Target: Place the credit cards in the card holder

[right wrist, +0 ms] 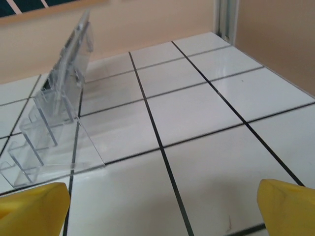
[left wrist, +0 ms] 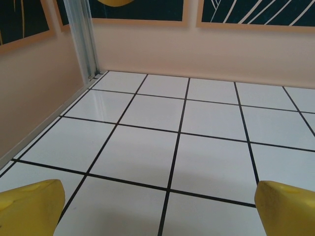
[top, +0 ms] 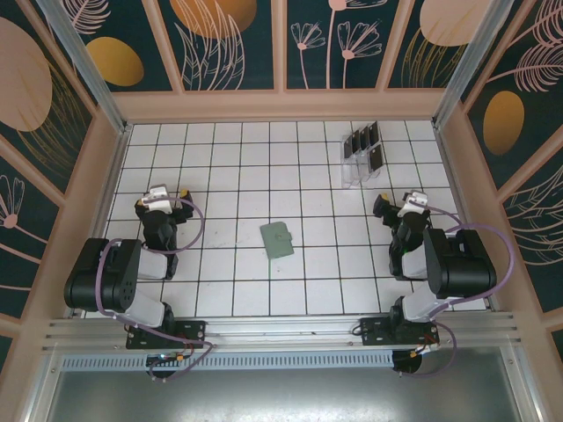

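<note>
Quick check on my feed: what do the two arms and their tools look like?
The left arm and right arm have black boxy joints, white links and looping lilac cables. The left tool and right tool have yellow fingers.

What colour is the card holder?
The card holder is sage green; the top external view shows it best.

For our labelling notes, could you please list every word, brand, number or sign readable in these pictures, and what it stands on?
None can be read: the credit cards in the clear rack are too small to show print, and the card holder looks plain.
</note>
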